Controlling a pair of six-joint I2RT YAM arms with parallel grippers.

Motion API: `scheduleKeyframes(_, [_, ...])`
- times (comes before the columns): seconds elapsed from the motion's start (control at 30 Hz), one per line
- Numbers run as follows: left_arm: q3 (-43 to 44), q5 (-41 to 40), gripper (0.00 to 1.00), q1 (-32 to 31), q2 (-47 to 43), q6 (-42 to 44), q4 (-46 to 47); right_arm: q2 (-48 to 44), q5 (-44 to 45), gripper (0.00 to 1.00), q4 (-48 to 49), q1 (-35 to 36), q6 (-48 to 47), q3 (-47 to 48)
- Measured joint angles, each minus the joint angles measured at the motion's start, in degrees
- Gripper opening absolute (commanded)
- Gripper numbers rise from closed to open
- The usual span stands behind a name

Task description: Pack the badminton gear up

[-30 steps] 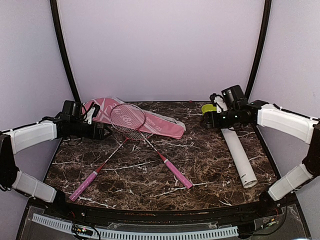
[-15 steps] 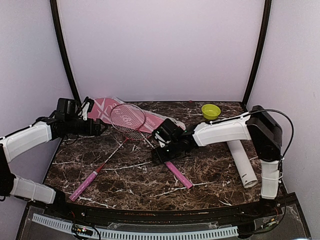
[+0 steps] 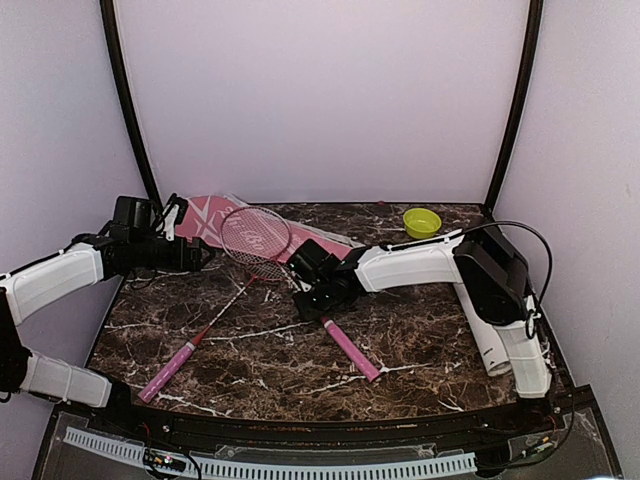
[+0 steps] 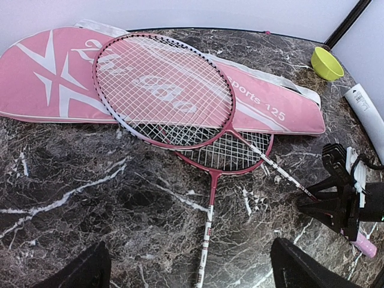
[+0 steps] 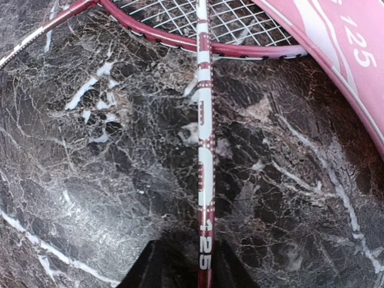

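Two rackets lie crossed on the marble table. The upper racket (image 3: 255, 235) (image 4: 162, 90) rests its head on the long pink cover (image 3: 200, 212) (image 4: 48, 78). Its shaft (image 5: 204, 150) runs down to a pink handle (image 3: 352, 352). My right gripper (image 3: 312, 300) (image 5: 204, 246) is closing on that shaft just above the handle, low on the table. The second racket (image 4: 231, 153) lies under it, its handle (image 3: 175, 360) pointing near left. My left gripper (image 3: 203, 260) (image 4: 191, 246) hovers wide open left of the heads, holding nothing. The white tube (image 3: 490, 345) lies at the right.
A small lime-green bowl (image 3: 421, 221) (image 4: 327, 63) stands at the back right corner. The right arm stretches across the middle of the table from the right side. Black frame posts rise at both back corners.
The right arm swung from the back right down to the table's middle, and its jaws began closing on the upper racket's shaft. The left arm barely moved.
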Motion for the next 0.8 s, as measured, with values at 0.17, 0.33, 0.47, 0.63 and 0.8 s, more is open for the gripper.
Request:
scheduleKeyframes(0.17, [0.0,0.0,0.95,0.0,0.0,0.0,0.0,0.5,-0.2,0.02,-0.4,0.0,-2.1,1.0])
scheduleKeyframes(0.33, [0.0,0.4,0.95,0.0,-0.5,-0.2,0.5,0.1,-0.5,0.00,-0.9,0.0,-2.7,0.9])
scheduleKeyframes(0.47, [0.0,-0.6,0.95,0.0,-1.3,-1.1,1.4,-4.5,-0.5,0.00,-1.7,-0.1,-2.0,-2.5])
scheduleKeyframes(0.63, [0.0,-1.5,0.87,0.0,-1.3,-2.4,2.2,-18.3,0.3,0.00,-1.9,-0.7,0.6,-9.5])
scheduleKeyframes(0.8, [0.1,-1.7,0.87,-3.0,1.6,-4.5,5.9,-33.7,0.8,0.00,1.2,-4.5,4.5,-19.8])
